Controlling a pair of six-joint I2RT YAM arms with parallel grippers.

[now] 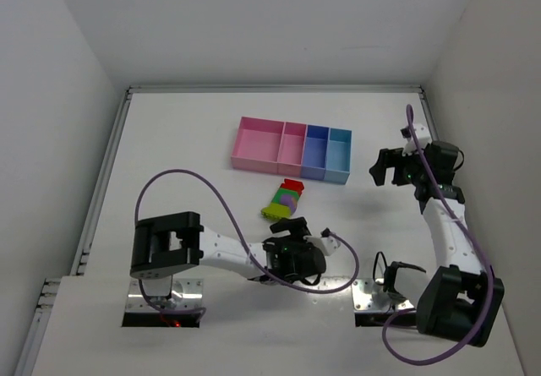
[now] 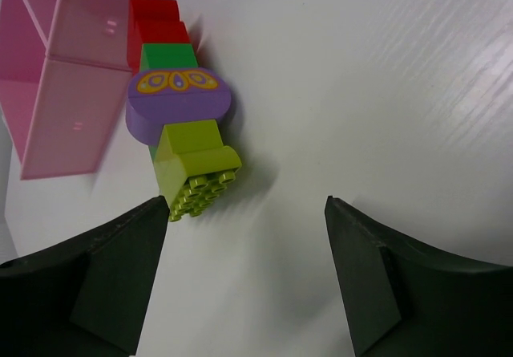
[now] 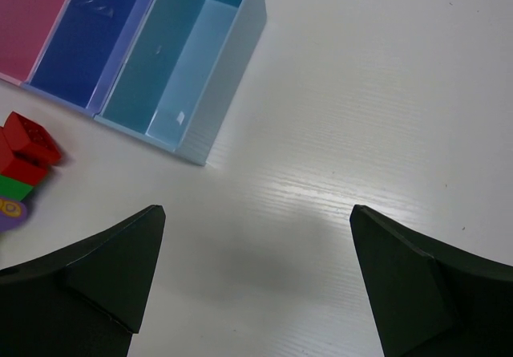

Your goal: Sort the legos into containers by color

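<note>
While the stacked legos (image 2: 180,124) lie on the table (image 1: 186,139) just before the bins (image 1: 283,145), the left gripper (image 2: 244,204) gapes empty beside their yellow-green end; the right gripper (image 3: 256,212) hangs spread, empty, near the light blue bin (image 3: 210,52).

Row of four joined shallow rectangular plastic bins, pink to blue (image 1: 258,145), mid-counter (image 1: 186,139) toward far edge; stack of small multicoloured plastic toy bricks (image 1: 285,198) on counter just before it.

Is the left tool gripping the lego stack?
No, the left tool is open, and the lego stack lies on the table ahead of it.
</note>
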